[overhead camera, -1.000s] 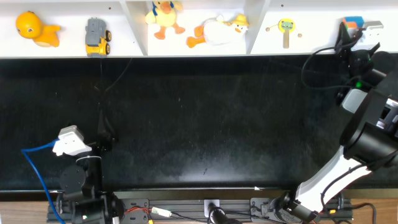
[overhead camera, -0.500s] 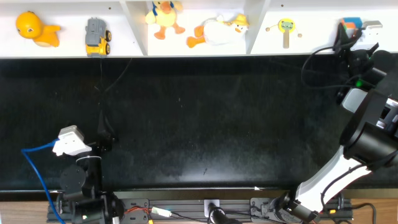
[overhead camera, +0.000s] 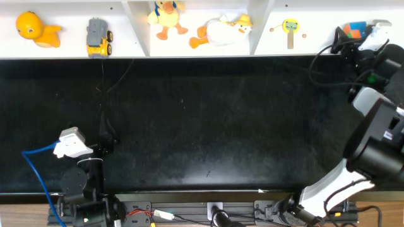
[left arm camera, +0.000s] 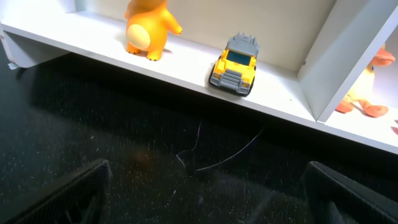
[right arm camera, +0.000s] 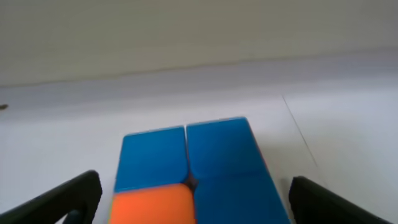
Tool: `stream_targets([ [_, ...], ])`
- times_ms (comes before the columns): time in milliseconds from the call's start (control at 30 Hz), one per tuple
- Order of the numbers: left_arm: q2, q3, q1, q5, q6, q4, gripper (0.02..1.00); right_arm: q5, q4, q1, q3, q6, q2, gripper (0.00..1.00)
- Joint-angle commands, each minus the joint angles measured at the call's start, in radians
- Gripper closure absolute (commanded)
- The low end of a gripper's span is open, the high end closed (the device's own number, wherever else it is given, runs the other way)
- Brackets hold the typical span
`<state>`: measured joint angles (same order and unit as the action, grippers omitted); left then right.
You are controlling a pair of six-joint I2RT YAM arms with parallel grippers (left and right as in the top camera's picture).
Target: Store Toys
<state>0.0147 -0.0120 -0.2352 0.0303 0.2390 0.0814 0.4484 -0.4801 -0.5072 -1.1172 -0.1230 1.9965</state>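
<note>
Cube (right arm camera: 199,168) faces show blue squares and one orange square, split by dark seams. It sits on the white shelf (right arm camera: 323,93) between the fingers of the right tool (right arm camera: 194,182), which are spread slightly wider than the cube, with a thin gap at each side. The top view adds what the wrist view cannot: this is the shelf's end bay, and in the same bay, well off to the tool's side, lies a small yellow rattle (overhead camera: 290,28). Past a divider are two plush ducks (overhead camera: 166,14).

The left tool (left arm camera: 206,167) hangs over the black worktop (overhead camera: 208,120), fingers wide apart and holding nothing. Ahead of it on the shelf stand an orange duck (left arm camera: 147,28) and a yellow truck (left arm camera: 237,59), side by side but apart. A thin cable (left arm camera: 217,158) lies on the worktop between this tool and the shelf.
</note>
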Motion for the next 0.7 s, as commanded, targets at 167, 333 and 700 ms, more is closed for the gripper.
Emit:
stream_targets([
  [167,-0.012,0.004,0.006,0.002,0.017,0.000,0.023,-0.109,0.417,0.006,0.000,-0.151,-0.319,0.005],
  [333,-0.012,0.004,0.006,0.002,0.017,0.000,0.023,-0.108,0.669,0.025,0.000,-0.166,-0.463,0.005],
  [700,-0.012,0.004,0.006,0.002,0.017,0.000,0.020,-0.097,0.951,0.233,0.000,-0.266,-0.718,0.001],
])
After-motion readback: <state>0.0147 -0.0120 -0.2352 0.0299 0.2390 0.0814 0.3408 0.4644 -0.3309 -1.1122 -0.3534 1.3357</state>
